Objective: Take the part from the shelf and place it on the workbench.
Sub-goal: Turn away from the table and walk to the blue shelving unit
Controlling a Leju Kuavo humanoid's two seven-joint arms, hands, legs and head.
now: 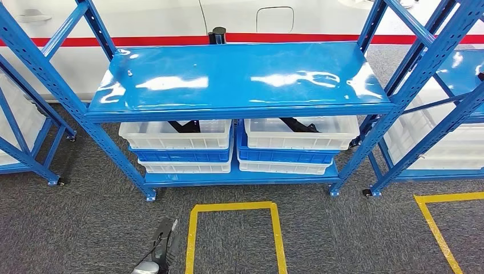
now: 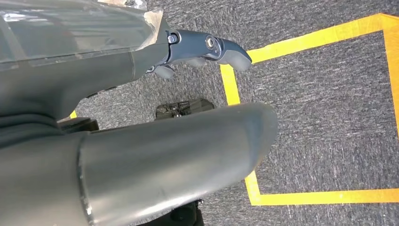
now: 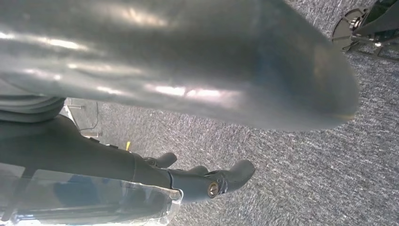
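Part point(image 1: 184, 126) in bin, hand point(image 1: 161, 245) well apart

Yellow tape outline point(image 1: 234, 228) on grey carpet point(image 1: 85, 217); white car point(image 1: 171, 23) behind.

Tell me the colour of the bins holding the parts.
White bins, each stacked on a blue one; clearest in the head view.

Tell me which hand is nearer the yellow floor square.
Left. The left hand hangs just beside the yellow floor square's near edge; the right hand hangs over bare grey carpet, no tape close by.
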